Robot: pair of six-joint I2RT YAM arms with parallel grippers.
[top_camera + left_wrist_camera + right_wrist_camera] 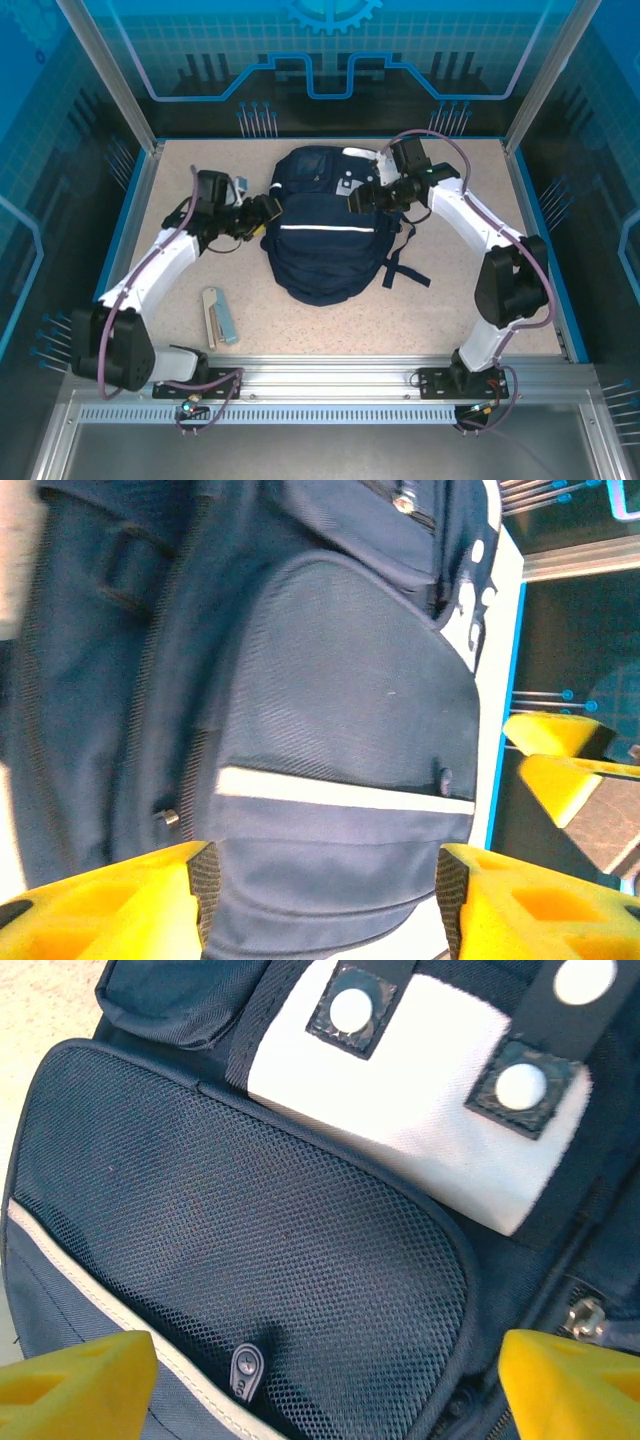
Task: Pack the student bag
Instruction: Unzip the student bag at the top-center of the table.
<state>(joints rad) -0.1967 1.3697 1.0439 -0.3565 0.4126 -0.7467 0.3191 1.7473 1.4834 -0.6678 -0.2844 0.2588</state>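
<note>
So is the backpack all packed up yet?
Hard to say. The navy backpack lies flat; what's inside is hidden. Both arms' jaws stand open at its sides, holding nothing. A thin blue-and-tan item lies on the table outside it, so that may be left to pack.

Overhead rear view, wrist close-ups sharing bag

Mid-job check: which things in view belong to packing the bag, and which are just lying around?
In the job: student bag; left gripper and right gripper, both open at its sides.
Lying about: flat grey-and-blue item on the table, apart from the bag.
</note>
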